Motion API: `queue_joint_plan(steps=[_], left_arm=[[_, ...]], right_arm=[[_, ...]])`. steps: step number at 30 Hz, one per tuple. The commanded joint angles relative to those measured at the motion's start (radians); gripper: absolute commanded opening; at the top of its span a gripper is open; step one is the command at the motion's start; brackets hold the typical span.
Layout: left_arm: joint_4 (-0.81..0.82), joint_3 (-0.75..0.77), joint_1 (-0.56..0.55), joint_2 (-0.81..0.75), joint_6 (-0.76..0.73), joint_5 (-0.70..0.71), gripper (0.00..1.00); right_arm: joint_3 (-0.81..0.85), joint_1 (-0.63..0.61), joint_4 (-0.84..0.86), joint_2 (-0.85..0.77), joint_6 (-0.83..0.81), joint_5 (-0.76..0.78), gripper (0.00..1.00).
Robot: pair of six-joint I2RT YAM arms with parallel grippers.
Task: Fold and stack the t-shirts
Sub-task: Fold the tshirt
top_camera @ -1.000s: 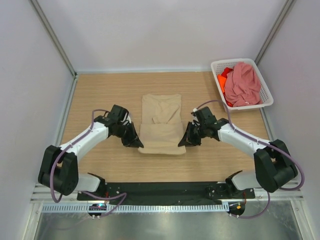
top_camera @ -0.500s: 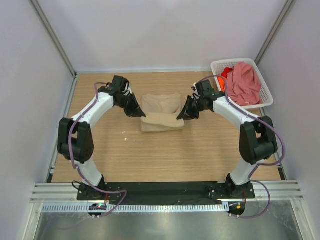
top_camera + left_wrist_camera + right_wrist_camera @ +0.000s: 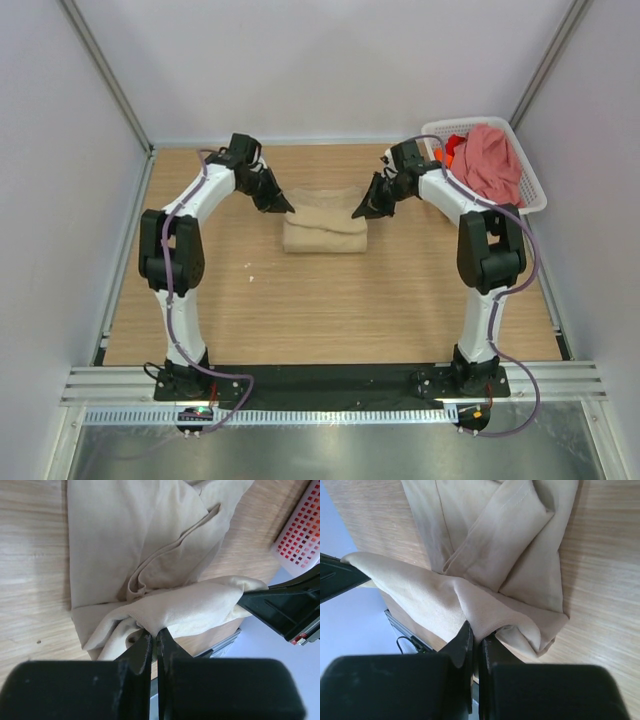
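Note:
The beige-tan t-shirt [image 3: 322, 224] lies folded on the wooden table, at the middle back. My left gripper [image 3: 284, 206] is shut on its left edge and my right gripper [image 3: 360, 211] is shut on its right edge. Both hold a raised fold of the cloth over the rest of the shirt. The pinched fold shows in the left wrist view [image 3: 190, 607] and in the right wrist view [image 3: 420, 587]. The dusty pink t-shirt [image 3: 487, 165] and the bright orange t-shirt [image 3: 447, 158] lie bundled in the basket.
The white lattice basket [image 3: 530, 200] stands at the back right corner. White walls and metal posts close in the table at the back and sides. A small white speck [image 3: 250, 265] lies on the wood left of the shirt.
Both grippers have carried the shirt's near edge away from the bases toward the back, folding it over. The shirt now looks shorter and thicker, and both arms are stretched far out.

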State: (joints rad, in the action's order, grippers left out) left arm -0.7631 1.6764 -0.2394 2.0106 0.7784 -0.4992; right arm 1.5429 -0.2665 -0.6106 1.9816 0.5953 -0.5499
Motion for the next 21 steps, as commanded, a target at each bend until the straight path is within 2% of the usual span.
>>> queue_joint_plan(steps=[1,11,21], left_arm=[[0.008,0.057,0.006,0.043,0.009,-0.044,0.00],[0.033,0.074,0.017,0.109,0.032,-0.021,0.00],[0.019,0.150,0.031,0.180,0.050,-0.005,0.00]], right_arm=[[0.075,0.016,0.003,0.052,-0.015,-0.067,0.01],[0.189,0.026,-0.005,0.193,-0.019,-0.127,0.02],[0.276,0.036,-0.009,0.273,0.012,-0.143,0.07]])
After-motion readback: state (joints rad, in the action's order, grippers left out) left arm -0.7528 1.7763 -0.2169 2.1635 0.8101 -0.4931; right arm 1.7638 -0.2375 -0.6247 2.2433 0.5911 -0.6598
